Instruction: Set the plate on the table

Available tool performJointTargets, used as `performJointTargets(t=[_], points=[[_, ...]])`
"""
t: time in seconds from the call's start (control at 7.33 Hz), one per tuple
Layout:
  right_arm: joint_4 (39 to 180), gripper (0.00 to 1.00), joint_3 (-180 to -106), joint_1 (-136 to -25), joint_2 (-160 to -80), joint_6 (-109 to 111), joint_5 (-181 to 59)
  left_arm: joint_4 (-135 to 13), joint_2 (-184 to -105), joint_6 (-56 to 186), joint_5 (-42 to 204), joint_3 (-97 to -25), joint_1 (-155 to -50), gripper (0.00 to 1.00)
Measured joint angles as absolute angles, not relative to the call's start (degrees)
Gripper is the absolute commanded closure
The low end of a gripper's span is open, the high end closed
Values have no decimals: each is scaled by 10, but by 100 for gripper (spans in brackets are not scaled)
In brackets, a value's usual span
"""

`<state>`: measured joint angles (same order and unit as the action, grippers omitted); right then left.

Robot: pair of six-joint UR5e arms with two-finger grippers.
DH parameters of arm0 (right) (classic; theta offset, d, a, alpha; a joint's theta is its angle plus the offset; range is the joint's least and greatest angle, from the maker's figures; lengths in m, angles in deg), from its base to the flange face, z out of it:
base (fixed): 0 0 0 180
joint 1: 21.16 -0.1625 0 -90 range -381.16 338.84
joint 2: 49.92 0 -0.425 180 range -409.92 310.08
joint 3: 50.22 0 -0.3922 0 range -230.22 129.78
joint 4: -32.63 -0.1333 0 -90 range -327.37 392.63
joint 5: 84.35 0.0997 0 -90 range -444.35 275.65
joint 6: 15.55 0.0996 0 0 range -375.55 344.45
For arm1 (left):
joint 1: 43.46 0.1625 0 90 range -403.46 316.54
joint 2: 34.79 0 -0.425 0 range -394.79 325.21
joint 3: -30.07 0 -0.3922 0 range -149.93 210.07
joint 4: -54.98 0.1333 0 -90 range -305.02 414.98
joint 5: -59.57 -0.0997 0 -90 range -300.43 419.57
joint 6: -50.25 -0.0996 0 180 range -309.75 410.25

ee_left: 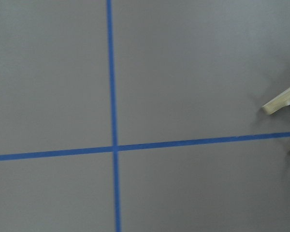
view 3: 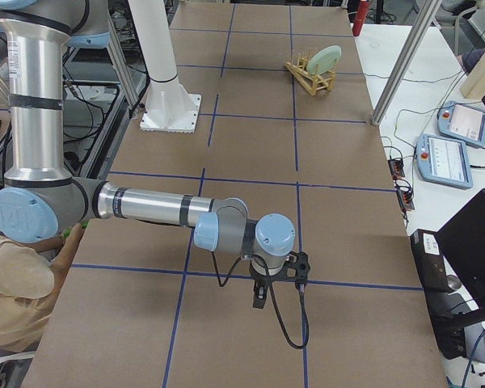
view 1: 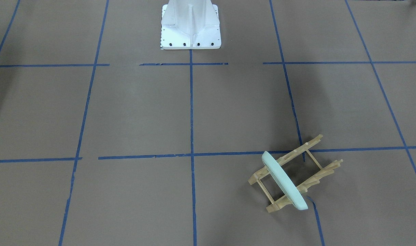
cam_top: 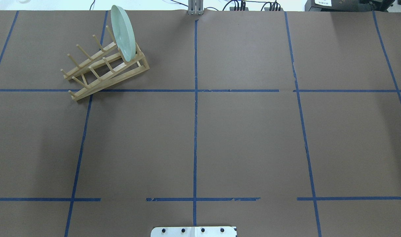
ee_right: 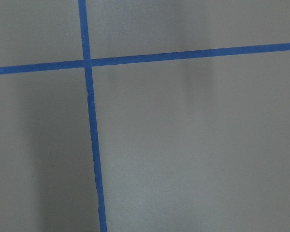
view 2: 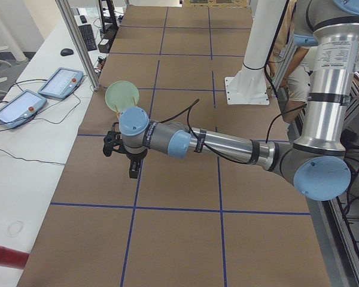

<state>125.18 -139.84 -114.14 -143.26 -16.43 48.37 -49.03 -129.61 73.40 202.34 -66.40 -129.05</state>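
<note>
The pale mint-green plate [cam_top: 123,33] stands on edge in the light wooden pegged rack [cam_top: 101,69] at the far left of the table [cam_top: 246,138]. In the front-facing view the plate [view 1: 284,181] and the rack [view 1: 317,167] lie at lower right. My left gripper [view 2: 133,170] hangs over the table short of the plate [view 2: 122,94]; I cannot tell whether it is open or shut. My right gripper [view 3: 260,297] hangs over the table's other end, far from the plate [view 3: 326,56]; I cannot tell its state either. The left wrist view shows only two rack ends [ee_left: 280,101].
The white robot base [view 1: 190,27] stands at the table's near middle edge. Teach pendants [view 2: 60,82] lie on a white bench beyond the far edge, behind a metal post [view 2: 78,42]. The same pendants [view 3: 444,153] show in the right view.
</note>
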Motion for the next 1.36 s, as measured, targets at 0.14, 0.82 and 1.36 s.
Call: performJointTargets(t=[0.14,0.82,1.36], points=[[1252,0,-1399,-1141,-1433,-164,484,-578,-1301,866,2028,-662,-1260,0],[1252,0,-1399,-1141,-1433,-164,484,-757,-1486,1390,1889,-612,-1087,0],[1252,0,-1399,-1141,-1433,-164,484,-938,-1547,1588,1721,-528,-1012,0]])
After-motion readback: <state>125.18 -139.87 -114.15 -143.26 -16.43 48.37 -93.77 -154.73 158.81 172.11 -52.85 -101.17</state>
